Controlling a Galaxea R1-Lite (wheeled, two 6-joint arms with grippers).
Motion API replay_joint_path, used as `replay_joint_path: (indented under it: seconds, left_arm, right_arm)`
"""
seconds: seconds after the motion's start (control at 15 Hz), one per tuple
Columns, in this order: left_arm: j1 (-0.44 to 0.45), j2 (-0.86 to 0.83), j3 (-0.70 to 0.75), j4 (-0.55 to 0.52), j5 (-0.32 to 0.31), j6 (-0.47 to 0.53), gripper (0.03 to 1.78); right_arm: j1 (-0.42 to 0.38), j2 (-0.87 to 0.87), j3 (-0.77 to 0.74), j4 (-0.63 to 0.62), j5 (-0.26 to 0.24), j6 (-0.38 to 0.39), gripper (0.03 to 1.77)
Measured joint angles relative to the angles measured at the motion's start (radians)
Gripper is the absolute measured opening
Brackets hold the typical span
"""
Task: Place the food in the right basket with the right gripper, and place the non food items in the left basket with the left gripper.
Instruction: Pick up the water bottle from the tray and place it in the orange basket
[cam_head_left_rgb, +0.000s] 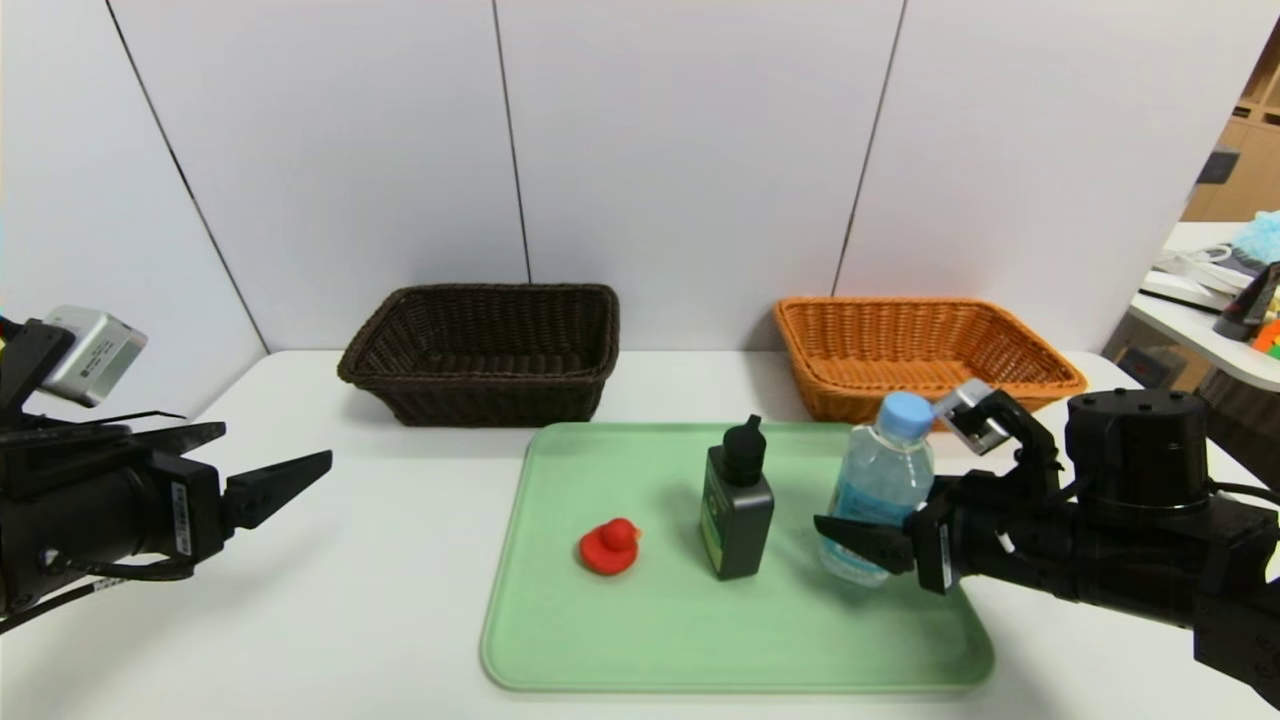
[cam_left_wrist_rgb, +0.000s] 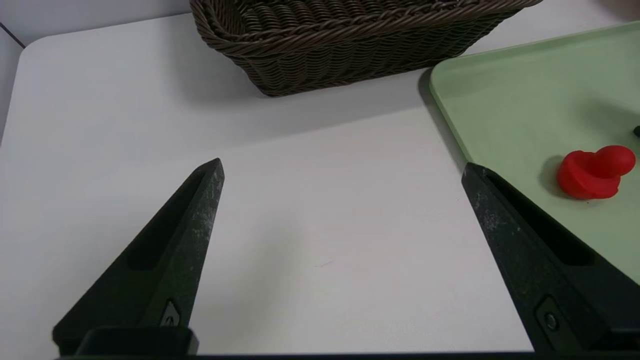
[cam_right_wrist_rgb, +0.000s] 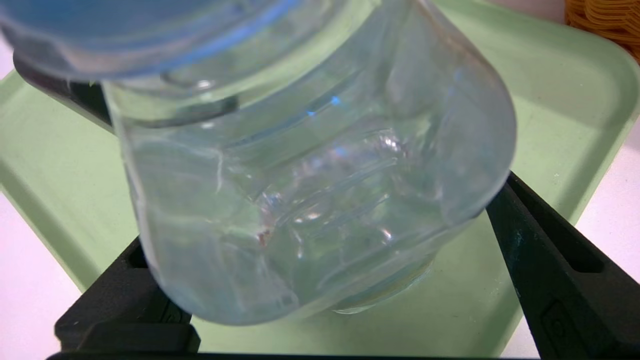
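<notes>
Head view: the dark brown basket (cam_head_left_rgb: 480, 350) at eleven o'clock and the orange basket (cam_head_left_rgb: 925, 350) at one o'clock both hold nothing, while the green tray (cam_head_left_rgb: 650, 630) carries a red duck (cam_head_left_rgb: 609, 547), a black bottle (cam_head_left_rgb: 737, 505) and a water bottle (cam_head_left_rgb: 880, 490). The water bottle stands upright at the tray's three o'clock side, long axis vertical, blue cap up. The right gripper (cam_right_wrist_rgb: 320, 280) straddles its base with jaws spread, not clamped; the left gripper (cam_head_left_rgb: 270, 470) hangs open at nine o'clock.

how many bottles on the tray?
2. Black bottle stands mid-tray; clear water bottle stands at its right, between the open right gripper's fingers. None seem hidden.
</notes>
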Motion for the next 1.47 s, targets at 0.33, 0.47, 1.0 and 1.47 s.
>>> replay_joint_path:
  seconds: [0.33,0.47,1.0,1.47]
  left_arm:
    - [-0.029,-0.001,-0.001,0.0,0.024,0.0,1.69]
    - [-0.034,-0.001,0.0,0.001,0.029,0.001,1.69]
    - [-0.036,-0.004,0.001,0.002,0.044,0.0,1.69]
    - [-0.038,-0.017,0.005,0.003,0.046,0.0,1.69]
  right_arm:
    - [-0.004,0.002,0.021,-0.039,0.013,-0.003,1.15]
    - [-0.005,0.001,0.039,-0.049,0.012,-0.004,0.94]
    - [-0.004,-0.006,0.087,-0.073,0.024,-0.006,0.82]
    - [-0.004,-0.006,0.107,-0.104,0.024,-0.009,0.82]
